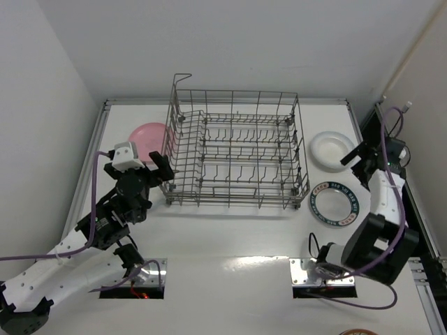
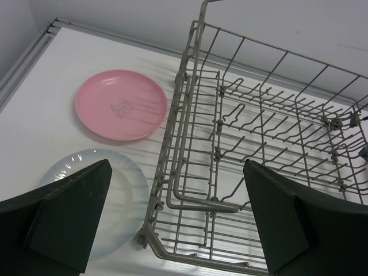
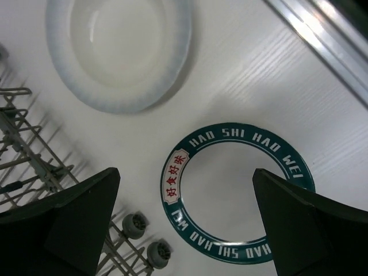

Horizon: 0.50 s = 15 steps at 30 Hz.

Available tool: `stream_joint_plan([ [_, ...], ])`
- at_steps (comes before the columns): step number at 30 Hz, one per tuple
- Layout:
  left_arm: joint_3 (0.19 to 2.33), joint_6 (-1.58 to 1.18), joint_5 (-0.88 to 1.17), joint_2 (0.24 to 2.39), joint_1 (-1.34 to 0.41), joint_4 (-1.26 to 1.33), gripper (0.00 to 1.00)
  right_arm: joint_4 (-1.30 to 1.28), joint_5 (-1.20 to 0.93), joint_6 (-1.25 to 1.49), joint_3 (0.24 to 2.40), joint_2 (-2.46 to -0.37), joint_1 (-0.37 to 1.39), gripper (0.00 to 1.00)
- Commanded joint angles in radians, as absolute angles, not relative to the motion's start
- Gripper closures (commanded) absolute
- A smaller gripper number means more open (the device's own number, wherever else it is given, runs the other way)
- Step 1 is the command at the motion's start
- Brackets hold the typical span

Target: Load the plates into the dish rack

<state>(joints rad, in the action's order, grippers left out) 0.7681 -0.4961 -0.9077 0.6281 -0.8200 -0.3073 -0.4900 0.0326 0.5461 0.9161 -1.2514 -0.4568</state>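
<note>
I judge the step in hand to be the first pick, since the dish rack (image 1: 236, 150) holds nothing and every plate lies flat on the table (image 1: 230, 244) outside it. The left gripper (image 2: 177, 167) is spread wide and holds nothing. It hangs over the rack's near left corner, with a pale plate (image 2: 123, 192) just beside that corner below it and the pink plate (image 2: 121, 104) farther back. The right gripper (image 3: 185, 172) is likewise wide apart and empty. It hovers above the blue-rimmed plate (image 3: 236, 195), with the white plate (image 3: 118, 49) just beyond. For a clean pick I would lower one finger outside the rim and one inside. A flat plate offers no other hold, so I would close firmly but slowly. I would then lift, tilt the plate onto its edge and feed it down between two rows of tines. Near the rack corner I would mind the wire, because a finger could snag it.
</note>
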Motion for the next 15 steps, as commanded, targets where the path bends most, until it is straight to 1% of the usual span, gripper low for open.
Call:
stream_joint_plan([
  [1,0.764,-0.482,-0.933,0.627,-0.833,-0.252,0.0,-0.345,-0.265,0.568,0.867,-1.317,-0.578,0.0],
  [2,0.764,-0.471,-0.933,0.627,-0.833,-0.252,0.0,-0.306,-0.364,0.58,0.853,-1.347,-0.607,0.0],
  [3,0.764,-0.471,-0.933,0.627,-0.833,-0.242,0.0,-0.279,-0.414,0.595,0.842,-1.408,-0.635,0.0],
  [5,0.764,-0.471,-0.922,0.647,-0.833,-0.242,0.0,-0.224,-0.497,0.595,0.842,-1.463,-0.687,0.0],
  [11,0.764,-0.462,-0.913,0.657,-0.833,-0.233,0.0,-0.224,-0.528,0.568,0.957,-1.612,-0.726,0.0],
  [15,0.764,-0.462,-0.894,0.666,-0.833,-0.233,0.0,-0.155,-0.548,0.646,0.979,-1.703,-0.738,0.0],
])
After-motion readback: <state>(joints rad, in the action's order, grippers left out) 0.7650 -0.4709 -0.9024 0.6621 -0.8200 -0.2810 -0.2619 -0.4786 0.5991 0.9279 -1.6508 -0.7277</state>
